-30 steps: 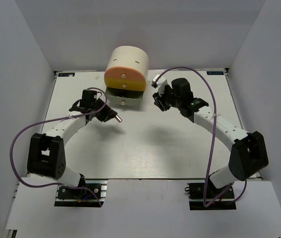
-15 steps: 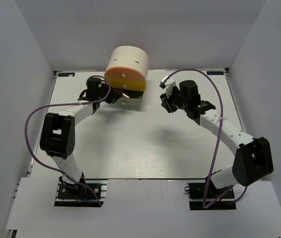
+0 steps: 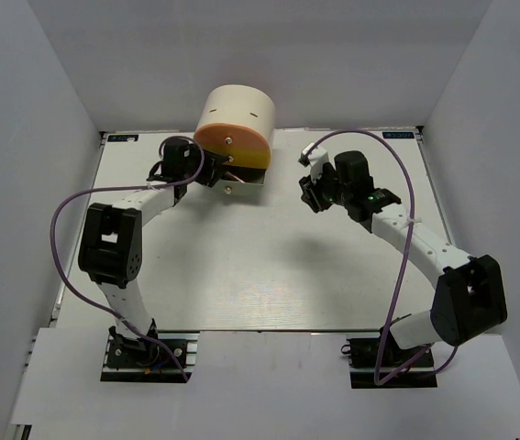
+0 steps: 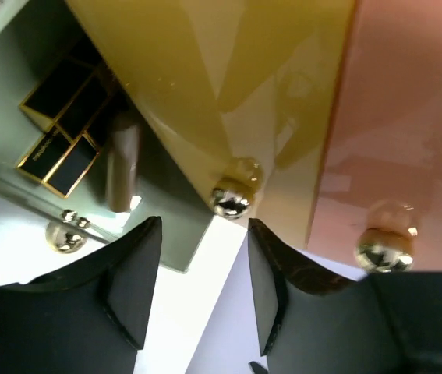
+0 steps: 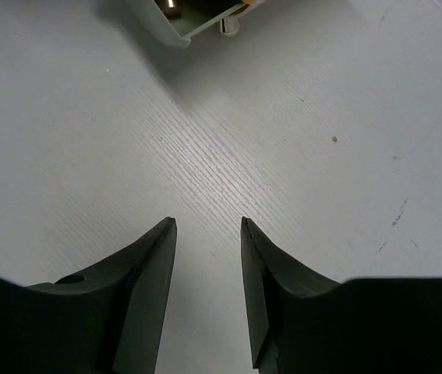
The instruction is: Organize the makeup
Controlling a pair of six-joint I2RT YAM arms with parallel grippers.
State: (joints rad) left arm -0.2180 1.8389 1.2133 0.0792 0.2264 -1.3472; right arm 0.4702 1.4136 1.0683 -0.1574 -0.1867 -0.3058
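The left gripper (image 4: 203, 224) is hovering part open, empty, before a drawer knob (image 4: 231, 199); the right gripper (image 5: 206, 222), also parted and empty, is hanging over the worktop (image 5: 322, 156).

Cream half-round box (image 3: 235, 110) at the back of a white tabletop (image 3: 269, 266).
The box stands by the rear edge, its flat face toward the near side. That face carries orange-yellow drawer fronts (image 3: 232, 147) with small round metal knobs (image 4: 231, 199). Below them a grey-green bottom drawer (image 3: 230, 181) is pulled out, with a knob (image 4: 63, 235) on its front. Pale walls (image 3: 30, 137) enclose the tabletop on three sides.
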